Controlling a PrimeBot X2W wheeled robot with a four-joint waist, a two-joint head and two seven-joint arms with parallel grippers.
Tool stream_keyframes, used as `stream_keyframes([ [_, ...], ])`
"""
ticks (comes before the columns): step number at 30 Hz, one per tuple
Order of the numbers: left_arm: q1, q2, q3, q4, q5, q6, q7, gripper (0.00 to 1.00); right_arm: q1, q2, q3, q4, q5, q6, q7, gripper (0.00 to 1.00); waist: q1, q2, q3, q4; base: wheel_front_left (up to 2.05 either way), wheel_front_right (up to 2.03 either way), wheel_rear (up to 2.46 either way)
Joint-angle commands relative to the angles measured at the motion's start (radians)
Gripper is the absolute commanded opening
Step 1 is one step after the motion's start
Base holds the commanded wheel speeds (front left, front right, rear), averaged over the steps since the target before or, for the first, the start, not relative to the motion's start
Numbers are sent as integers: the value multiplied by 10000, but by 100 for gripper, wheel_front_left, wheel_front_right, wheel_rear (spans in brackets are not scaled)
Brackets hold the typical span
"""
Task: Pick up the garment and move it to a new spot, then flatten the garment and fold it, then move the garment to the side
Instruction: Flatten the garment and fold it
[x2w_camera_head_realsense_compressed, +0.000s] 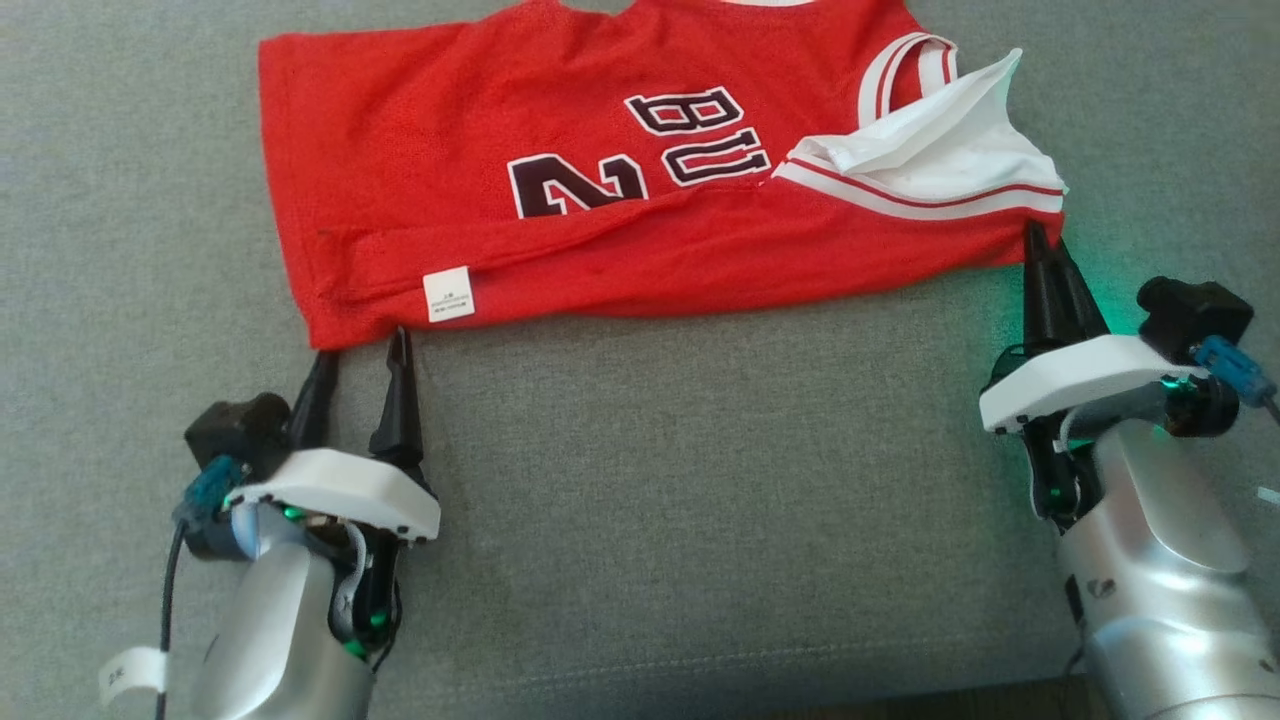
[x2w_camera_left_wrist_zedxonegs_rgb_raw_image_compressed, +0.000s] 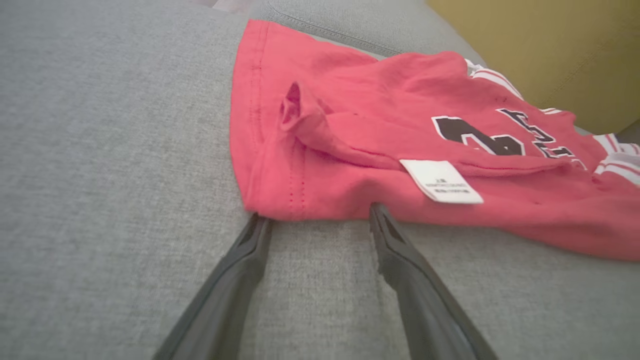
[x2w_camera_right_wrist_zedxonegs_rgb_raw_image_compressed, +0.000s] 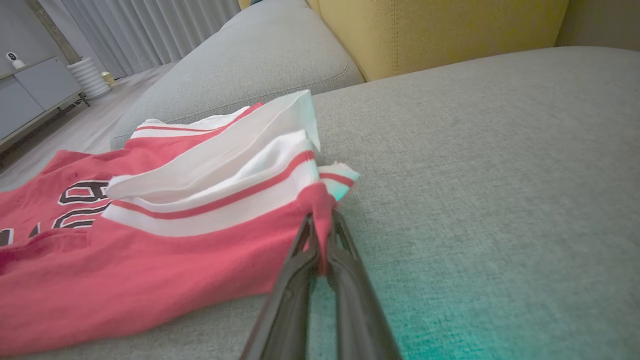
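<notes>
The garment (x2w_camera_head_realsense_compressed: 560, 170), a red mesh jersey with black white-outlined letters, lies spread on the grey sofa seat (x2w_camera_head_realsense_compressed: 640, 480), its near edge folded over and a white hem tag (x2w_camera_head_realsense_compressed: 449, 295) showing. At its right end the white inside and striped trim (x2w_camera_head_realsense_compressed: 930, 150) are turned up. My right gripper (x2w_camera_head_realsense_compressed: 1040, 240) is shut on the garment's near right corner (x2w_camera_right_wrist_zedxonegs_rgb_raw_image_compressed: 320, 200), red cloth pinched between the fingers. My left gripper (x2w_camera_head_realsense_compressed: 362, 345) stands open at the near left corner (x2w_camera_left_wrist_zedxonegs_rgb_raw_image_compressed: 280, 200), fingertips touching the hem edge, nothing between them.
A yellow back cushion (x2w_camera_right_wrist_zedxonegs_rgb_raw_image_compressed: 440, 30) rises behind the grey seat. Another grey cushion (x2w_camera_right_wrist_zedxonegs_rgb_raw_image_compressed: 240, 65) lies beyond the garment. In the right wrist view a floor, curtains and a grey cabinet (x2w_camera_right_wrist_zedxonegs_rgb_raw_image_compressed: 35, 95) show far off. The seat's front seam (x2w_camera_head_realsense_compressed: 640, 680) runs near the bottom.
</notes>
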Motion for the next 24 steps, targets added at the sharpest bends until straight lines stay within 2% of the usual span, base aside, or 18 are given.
stream_keyframes([
  [1,143,74,264,-168,-96,-64,41,100,-254,40,146,-246,1,-9,-38,0,0,0,-42,27,0,0,0],
  [6,479,74,598,-672,-854,-426,41,100,-162,122,130,-156,-28,-9,-38,0,0,0,-269,158,0,0,0],
  [10,465,74,752,-845,-838,-475,41,100,-99,168,147,-149,-55,-9,-38,0,0,0,-331,200,0,0,0],
  [20,-168,74,762,-68,-740,-126,41,100,-141,245,348,-251,-104,-9,-38,0,0,0,-228,-46,0,0,0],
  [24,-333,74,846,-45,-974,-127,41,100,-122,233,361,-282,-101,-9,-38,0,0,0,-175,-141,0,0,0],
])
